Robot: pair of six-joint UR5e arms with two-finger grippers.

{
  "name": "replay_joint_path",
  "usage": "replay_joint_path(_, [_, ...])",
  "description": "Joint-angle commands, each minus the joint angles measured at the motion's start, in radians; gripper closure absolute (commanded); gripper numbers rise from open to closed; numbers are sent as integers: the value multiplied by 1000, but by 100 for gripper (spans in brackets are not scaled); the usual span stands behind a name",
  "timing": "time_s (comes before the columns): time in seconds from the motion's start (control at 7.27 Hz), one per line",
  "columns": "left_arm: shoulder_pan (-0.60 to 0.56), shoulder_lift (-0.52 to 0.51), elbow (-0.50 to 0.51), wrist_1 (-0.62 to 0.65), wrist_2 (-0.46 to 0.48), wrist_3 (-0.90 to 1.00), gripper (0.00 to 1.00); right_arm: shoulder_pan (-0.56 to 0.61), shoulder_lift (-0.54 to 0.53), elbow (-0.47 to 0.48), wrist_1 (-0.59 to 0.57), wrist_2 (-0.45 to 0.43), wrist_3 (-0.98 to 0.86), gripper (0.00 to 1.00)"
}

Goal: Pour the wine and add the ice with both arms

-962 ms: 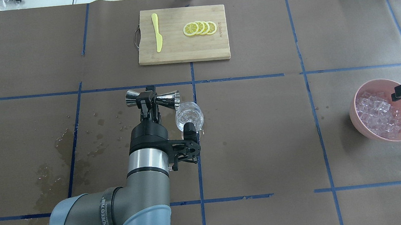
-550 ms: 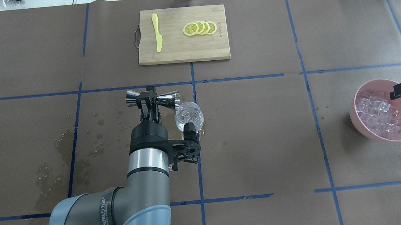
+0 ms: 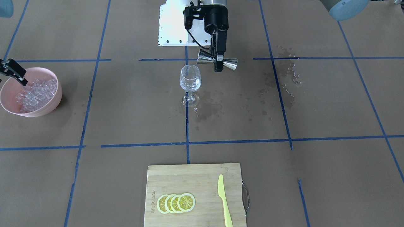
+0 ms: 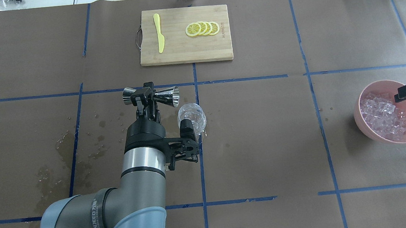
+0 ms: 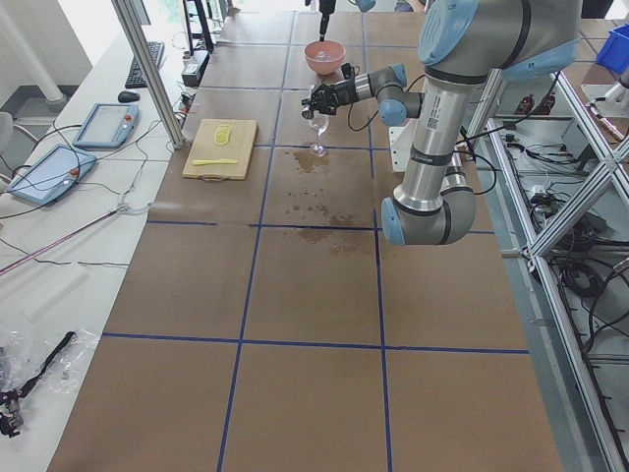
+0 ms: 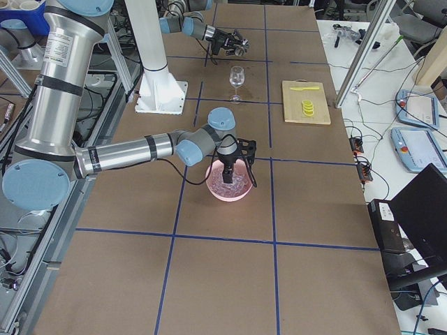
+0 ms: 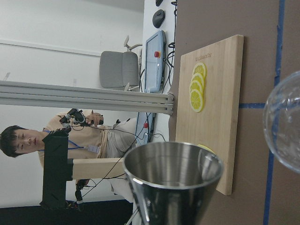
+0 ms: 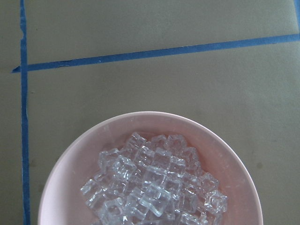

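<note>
My left gripper (image 4: 142,97) is shut on a steel jigger (image 4: 166,97), held on its side just left of the wine glass (image 4: 192,116) rim. The jigger's cup (image 7: 173,173) looks nearly empty in the left wrist view. The glass (image 3: 190,80) stands upright with clear contents. My right gripper (image 4: 401,93) hovers over the pink bowl (image 4: 358,118) of ice (image 4: 383,116); I cannot tell whether it is open or shut. The right wrist view looks straight down on the ice cubes (image 8: 154,183), with no fingers showing.
A bamboo cutting board (image 4: 183,51) at the far middle carries several lemon slices (image 4: 203,28) and a yellow knife (image 4: 159,33). Wet spill patches (image 4: 62,148) darken the brown paper left of the glass. Blue tape lines cross the table.
My left arm has raised the jigger a little. My right gripper has stayed still over the bowl.
</note>
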Motion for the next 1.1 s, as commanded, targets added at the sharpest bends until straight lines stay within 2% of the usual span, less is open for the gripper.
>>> replay_joint_path(0.0, [-6,58,-79,-11,-5,-2,100,-29,1,-60,70,-35,1,0])
replay_joint_path(0.69, [-13,130,-139,-45,-6,-9,100,-121,30,-83,80,-80,62,0])
replay_joint_path(0.83, [-16,132,-142,-47,-8,-9,100,-123,32,-88,80,-80,62,6])
replay_joint_path(0.96, [-19,132,-142,-47,-8,-10,100,-123,41,-97,78,-80,62,17])
